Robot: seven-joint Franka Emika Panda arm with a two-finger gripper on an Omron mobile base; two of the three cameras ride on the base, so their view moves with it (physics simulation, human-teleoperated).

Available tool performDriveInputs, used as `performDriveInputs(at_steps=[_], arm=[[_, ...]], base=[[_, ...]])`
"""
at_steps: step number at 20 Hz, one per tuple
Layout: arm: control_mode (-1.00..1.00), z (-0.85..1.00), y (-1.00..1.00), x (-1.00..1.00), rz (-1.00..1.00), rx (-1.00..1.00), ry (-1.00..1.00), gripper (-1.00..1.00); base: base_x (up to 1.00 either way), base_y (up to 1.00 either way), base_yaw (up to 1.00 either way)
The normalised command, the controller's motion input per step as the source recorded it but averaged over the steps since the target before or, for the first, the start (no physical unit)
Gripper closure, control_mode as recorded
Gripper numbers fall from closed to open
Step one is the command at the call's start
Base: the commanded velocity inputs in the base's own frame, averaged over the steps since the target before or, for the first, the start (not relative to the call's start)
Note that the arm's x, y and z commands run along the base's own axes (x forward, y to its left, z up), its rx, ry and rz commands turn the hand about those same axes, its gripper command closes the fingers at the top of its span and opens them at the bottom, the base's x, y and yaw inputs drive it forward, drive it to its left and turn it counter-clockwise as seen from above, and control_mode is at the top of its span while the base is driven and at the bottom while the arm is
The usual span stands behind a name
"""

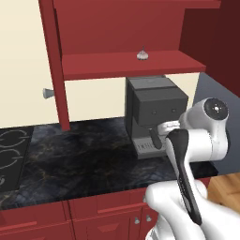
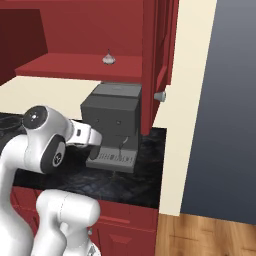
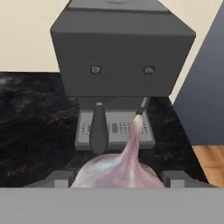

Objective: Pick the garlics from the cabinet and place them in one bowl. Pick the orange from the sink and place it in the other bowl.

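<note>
Pincer (image 3: pixel 117 181) tips visible on either side of garlic (image 3: pixel 117 168)

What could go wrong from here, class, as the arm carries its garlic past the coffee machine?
1. The whitish-purple garlic bulb sits low between the two-finger gripper, and could slip.
2. The dark grey coffee machine stands close ahead; swinging may strike it.
3. A second small garlic waits on the red cabinet shelf above the machine.

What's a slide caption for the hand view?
Gripper holding a garlic in front of the grey coffee machine on the dark counter.
</note>
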Motion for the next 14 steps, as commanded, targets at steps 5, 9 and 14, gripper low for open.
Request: performDriveInputs(at_steps=[5, 9, 14], arm=[[-1.00, -0.93, 0.11, -0.02, 0.02, 0.00, 0.02, 1.00], [-1.00, -0.93, 0.09, -0.01, 0.02, 0.00, 0.00, 1.00], [-1.00, -0.74, 0.04, -0.01, 0.02, 0.00, 0.00, 1.00]], base=[[0.00, 0.00, 0.00], [0.00, 0.00, 0.00], [0.00, 0.00, 0.00]])
